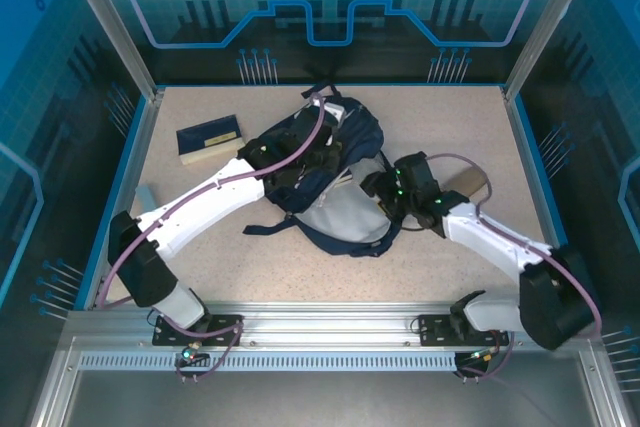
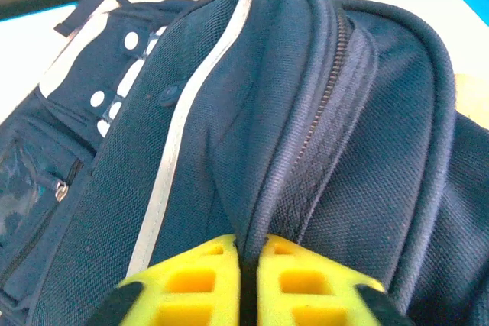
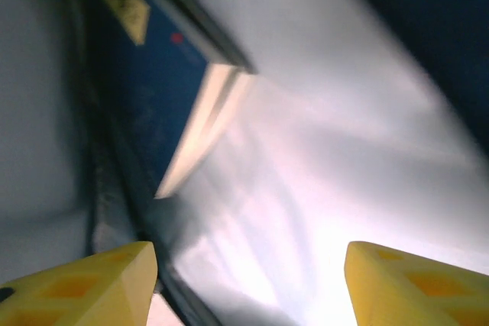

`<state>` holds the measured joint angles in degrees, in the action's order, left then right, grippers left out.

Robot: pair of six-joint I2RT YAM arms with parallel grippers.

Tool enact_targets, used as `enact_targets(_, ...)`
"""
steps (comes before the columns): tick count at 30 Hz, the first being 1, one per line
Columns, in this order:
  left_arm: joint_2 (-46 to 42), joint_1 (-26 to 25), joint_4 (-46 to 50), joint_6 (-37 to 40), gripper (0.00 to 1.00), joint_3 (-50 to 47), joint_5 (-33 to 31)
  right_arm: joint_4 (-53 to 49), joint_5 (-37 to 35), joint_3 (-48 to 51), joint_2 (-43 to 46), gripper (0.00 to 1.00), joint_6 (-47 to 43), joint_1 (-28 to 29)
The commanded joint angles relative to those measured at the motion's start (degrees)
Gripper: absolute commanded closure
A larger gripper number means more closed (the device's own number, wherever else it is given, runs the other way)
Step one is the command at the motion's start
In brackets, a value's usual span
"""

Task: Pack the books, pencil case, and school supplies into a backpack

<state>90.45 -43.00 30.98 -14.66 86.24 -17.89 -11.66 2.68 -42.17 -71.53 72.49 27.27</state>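
Backpack (image 1: 357, 137) lying mid-table (image 1: 450, 117), left gripper (image 2: 248, 261) pinched tight on a fold of its navy fabric, right gripper (image 3: 248, 253) spread wide and empty at its grey-lined mouth, book (image 3: 153, 104) apparently inside, blurred, second book (image 1: 208, 137) on table, rear left.

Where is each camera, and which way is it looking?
Top: high behind the robot, looking down at the table, backpack and loose book; left arm and right arm show.
Left wrist: looks along the left gripper, pinched on backpack fabric.
Right wrist: looks past the open right gripper at another book against pale lining.
Shared: top and left wrist both show the backpack's navy outside.
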Motion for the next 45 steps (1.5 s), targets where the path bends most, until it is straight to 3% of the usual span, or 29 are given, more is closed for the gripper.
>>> enact_targets(1, -5.79, 2.59, -4.37, -5.87, 0.78, -3.92, 3.71, -16.49, -7.75, 1.89, 7.45, 0.3, -3.21, -2.27)
enact_targets(5, -9.99, 5.0, -5.2, -13.19, 0.37, -9.62, 8.27, -22.49, -13.93, 2.32, 16.7, 0.26, -2.8, -4.47)
enact_targets(10, -13.08, 9.6, -3.85, -21.56, 0.23, -15.72, 8.4, -23.37, -17.06, -2.23, 18.66, 0.2, -9.08, -5.01)
enact_targets(14, -14.24, 15.12, -4.46, -29.28, 0.2, -22.02, 11.09, -22.06, -11.87, -7.81, 11.4, 0.16, -17.8, -5.26)
enact_targets(19, -12.21, 20.14, -7.88, -34.5, 0.18, -27.79, 13.83, -23.17, -0.75, -19.43, -5.74, 0.16, -27.54, -5.49)
enact_targets(25, -4.91, 23.4, -12.39, -38.12, 0.18, -29.38, 17.33, -24.88, 0.84, -29.38, -22.25, 0.17, -34.06, -5.29)
enact_targets(30, 2.08, 23.76, -17.21, -38.01, 0.18, -27.15, 21.04, -27.05, -0.16, -33.29, -31.09, 0.21, -35.1, -5.74)
enact_targets(37, 11.12, 23.34, -21.77, -32.2, 0.22, -20.64, 29.52, -26.8, -3.95, -26.01, -30.59, 0.26, -31.34, -6.33)
enact_targets(45, 21.16, 20.92, -17.06, -29.71, 0.22, -6.73, 33.88, -24.38, -13.07, -12.73, -19.06, 0.27, -25.19, -7.47)
